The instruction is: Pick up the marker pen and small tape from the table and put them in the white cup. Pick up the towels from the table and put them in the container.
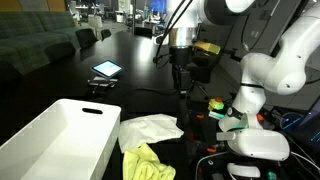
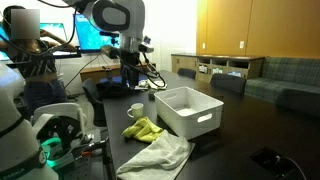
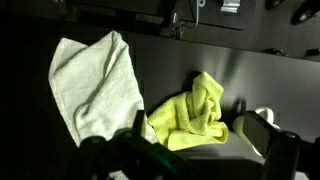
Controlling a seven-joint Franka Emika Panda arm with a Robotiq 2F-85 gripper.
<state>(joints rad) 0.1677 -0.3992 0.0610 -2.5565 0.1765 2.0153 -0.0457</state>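
A yellow towel (image 3: 195, 115) lies crumpled on the dark table, with a white towel (image 3: 95, 85) spread beside it. Both towels show in both exterior views: yellow (image 1: 145, 162) (image 2: 145, 129), white (image 1: 150, 128) (image 2: 155, 155). The white container (image 1: 65, 135) (image 2: 190, 110) stands next to them, empty as far as I can see. The white cup (image 2: 136, 111) stands under the arm; in the wrist view its rim (image 3: 266, 114) peeks from behind a finger. My gripper (image 3: 200, 135) (image 1: 182, 80) (image 2: 131, 85) is open and empty, above the table over the yellow towel. I cannot make out the marker pen or the tape.
A tablet (image 1: 105, 69) lies further back on the table. The robot base (image 1: 255, 140) with cables and small coloured parts (image 1: 215, 103) is close to the towels. Chairs and desks with monitors (image 2: 90, 35) stand around the table.
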